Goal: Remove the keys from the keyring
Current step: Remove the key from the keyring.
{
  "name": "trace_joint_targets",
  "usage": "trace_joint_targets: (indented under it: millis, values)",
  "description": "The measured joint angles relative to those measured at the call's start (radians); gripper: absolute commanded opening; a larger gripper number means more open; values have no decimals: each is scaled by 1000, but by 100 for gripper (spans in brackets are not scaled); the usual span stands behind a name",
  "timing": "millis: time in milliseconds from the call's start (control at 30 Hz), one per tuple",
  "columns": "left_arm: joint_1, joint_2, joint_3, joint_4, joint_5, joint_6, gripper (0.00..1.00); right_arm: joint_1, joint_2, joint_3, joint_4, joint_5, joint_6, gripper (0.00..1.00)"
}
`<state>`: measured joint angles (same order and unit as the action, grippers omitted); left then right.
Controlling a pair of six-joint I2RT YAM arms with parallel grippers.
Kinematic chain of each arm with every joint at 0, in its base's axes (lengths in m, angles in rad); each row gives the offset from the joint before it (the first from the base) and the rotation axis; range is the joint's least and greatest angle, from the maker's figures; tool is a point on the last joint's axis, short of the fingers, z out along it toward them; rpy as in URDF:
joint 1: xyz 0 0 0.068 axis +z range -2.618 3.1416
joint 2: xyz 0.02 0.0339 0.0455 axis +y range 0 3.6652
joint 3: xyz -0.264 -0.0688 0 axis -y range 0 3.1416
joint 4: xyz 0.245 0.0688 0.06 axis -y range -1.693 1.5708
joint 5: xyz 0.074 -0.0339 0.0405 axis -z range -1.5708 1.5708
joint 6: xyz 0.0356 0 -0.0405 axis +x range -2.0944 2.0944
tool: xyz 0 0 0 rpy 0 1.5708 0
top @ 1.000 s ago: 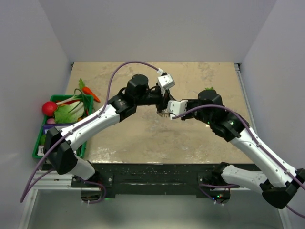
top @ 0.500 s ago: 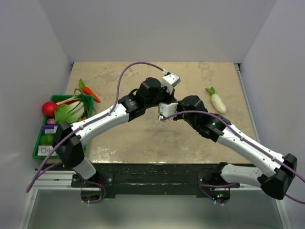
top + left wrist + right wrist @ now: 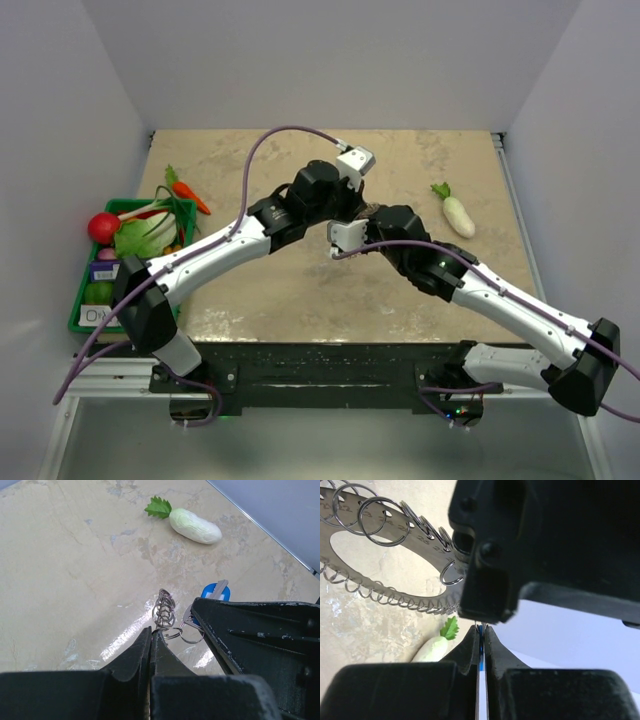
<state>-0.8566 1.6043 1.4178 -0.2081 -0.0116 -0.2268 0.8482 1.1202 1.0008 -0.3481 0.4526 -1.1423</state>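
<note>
Left wrist view has the left gripper [image 3: 151,633] at the bottom edge, its two dark fingers pressed together and pinching a small wire loop of the keyring [image 3: 164,609]. From that pinch the keyring rises as a bunched stack of grey metal rings, held clear of the table [image 3: 65,570]. Just to the right, touching the ring cluster, the key [image 3: 214,591] shows its blue head with the silver blade above it. Its long axis slants from lower left to upper right in this view, with the blade pointing toward the far right of the table, and its lower part is hidden behind the black body of the right arm. In the right wrist view the right gripper [image 3: 481,630] is clamped shut, with a thin blue sliver of the key's head seen edge-on between its pads. Beyond the key, well apart, a white radish [image 3: 195,526] with green leaves lies on its side. The table is beige and marbled, with a glossy sheen. From above, the two arms meet near the table's middle, a green basket [image 3: 78,310] of vegetables sits at the left edge with a carrot [image 3: 190,195] beside it, and plain pale walls [image 3: 320,60] close in three sides.
</note>
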Motion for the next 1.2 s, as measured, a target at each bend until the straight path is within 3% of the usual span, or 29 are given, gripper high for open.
trace_joint_targets:
  millis: [200,367,600,700,900,1200]
  values:
    - [1,0,-3,-18,3,-1,0,-5,-8,0,-31,-64,26,0]
    - [32,-25,-37,-11,107,-24,0,-37,-44,16,-96,-220,86,0]
    - [95,-102,-97,21,238,-35,0,-39,-43,56,-105,-287,126,0]
    - [104,-116,-107,27,245,-35,0,-39,-27,74,-108,-286,141,14]
    - [138,-116,-107,25,161,-24,0,-39,-13,143,-216,-311,179,32]
    - [163,-116,-107,26,90,12,0,-80,-88,255,-451,-625,210,29]
